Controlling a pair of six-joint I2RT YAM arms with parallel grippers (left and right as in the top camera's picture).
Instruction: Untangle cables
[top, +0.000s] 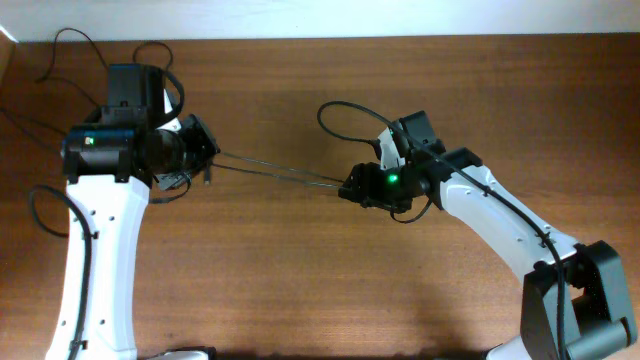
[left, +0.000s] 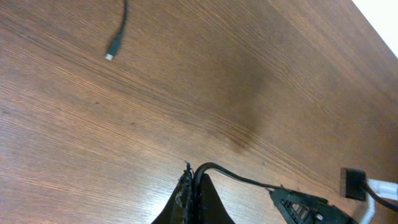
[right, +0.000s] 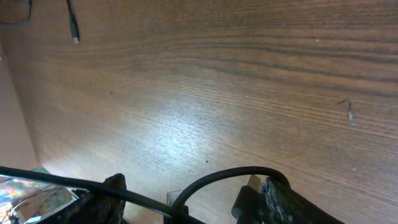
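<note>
Thin black cables (top: 280, 172) stretch in a taut line above the table between my two grippers. My left gripper (top: 208, 152) is shut on one cable (left: 205, 168), which bends out of the jaws (left: 194, 180) and runs right towards the right gripper (left: 305, 208). A loose plug end (left: 111, 55) hangs nearby; it also shows in the overhead view (top: 207, 180) and in the right wrist view (right: 74, 36). My right gripper (top: 352, 188) has its fingers wide apart (right: 193, 199). A cable loop (right: 224, 177) arches between them, with a plug (right: 249, 200) against the right finger.
The wooden table (top: 300, 280) fills the views. The arms' thicker black cables loop at the back left (top: 80, 45) and behind the right wrist (top: 345, 115). A pale wall edge (top: 320, 15) runs along the far side.
</note>
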